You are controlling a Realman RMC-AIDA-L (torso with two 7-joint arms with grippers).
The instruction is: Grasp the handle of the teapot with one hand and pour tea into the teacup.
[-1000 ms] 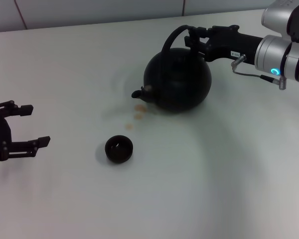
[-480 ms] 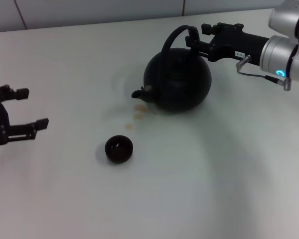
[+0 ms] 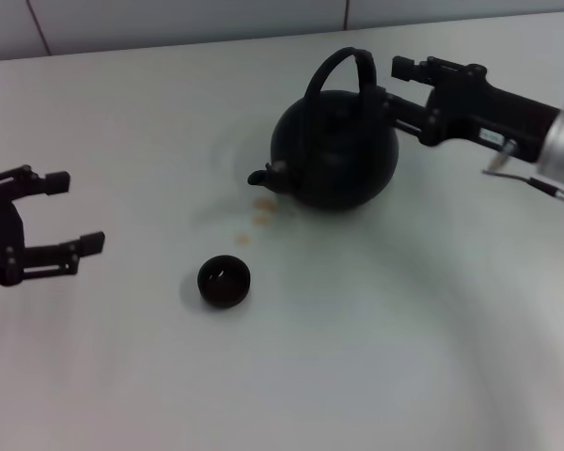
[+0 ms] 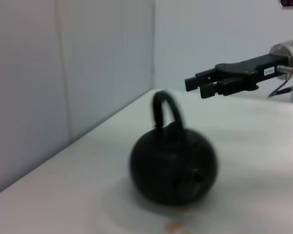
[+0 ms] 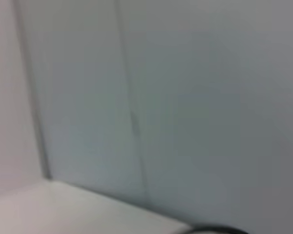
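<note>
The black teapot (image 3: 334, 150) stands upright on the white table, its stubby spout toward the teacup. Its arched handle (image 3: 343, 64) stands free. My right gripper (image 3: 393, 85) hangs open just right of the handle, touching nothing; the left wrist view shows the same gripper (image 4: 195, 87) in the air beside the handle (image 4: 166, 109) and above the teapot (image 4: 173, 168). The small black teacup (image 3: 225, 281) sits in front of the spout. Pale brown tea drops (image 3: 260, 211) lie between them. My left gripper (image 3: 64, 211) is open at the far left, empty.
The white table (image 3: 376, 338) ends at a tiled wall (image 3: 169, 19) at the back. The right wrist view shows mostly grey wall panels (image 5: 161, 107).
My right gripper has drawn back to the right, away from the teapot's handle, and now stands apart from it. The left gripper shifted slightly. Teapot and teacup have not moved.
</note>
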